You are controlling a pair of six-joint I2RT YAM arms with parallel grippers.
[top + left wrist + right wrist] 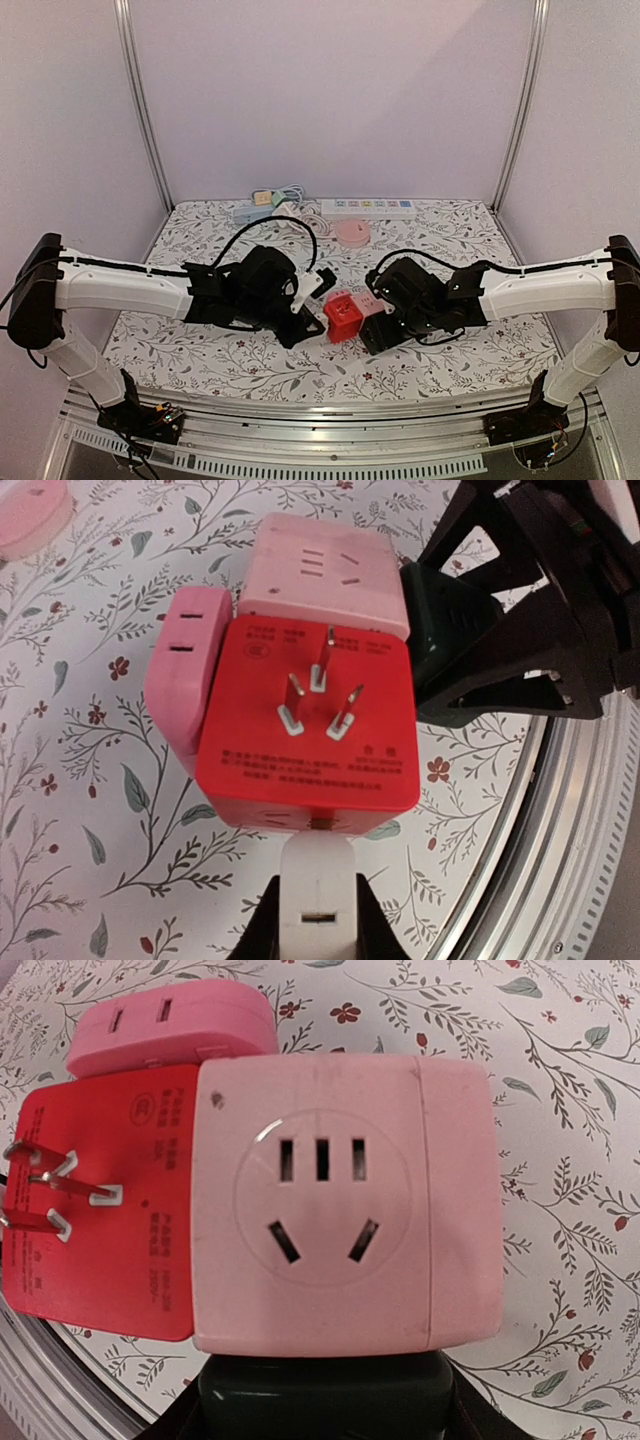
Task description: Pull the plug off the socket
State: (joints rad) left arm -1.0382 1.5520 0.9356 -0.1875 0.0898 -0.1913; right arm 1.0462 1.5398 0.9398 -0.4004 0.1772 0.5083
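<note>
left gripper: fingers pressed in on the white plug, one on each flank, so a straight draw back would take the plug along.
white plug: between the left fingertips, its far end butted against the near edge of the socket cube. No gap shows, so I judge it not yet out.
socket cube: just beyond the left fingertips, its red face and three prongs turned towards the left wrist camera, with pink faces at the sides.
right gripper: closed partway on the cube's dark green end. One black finger lies against each side of it, both in view.
why held so: the right grip anchors the cube opposite the left fingers, against the pull.
step in hand: probably the pull itself, along the plug's axis.
risk: a slanted pull could twist the cube between the right pads.
</note>
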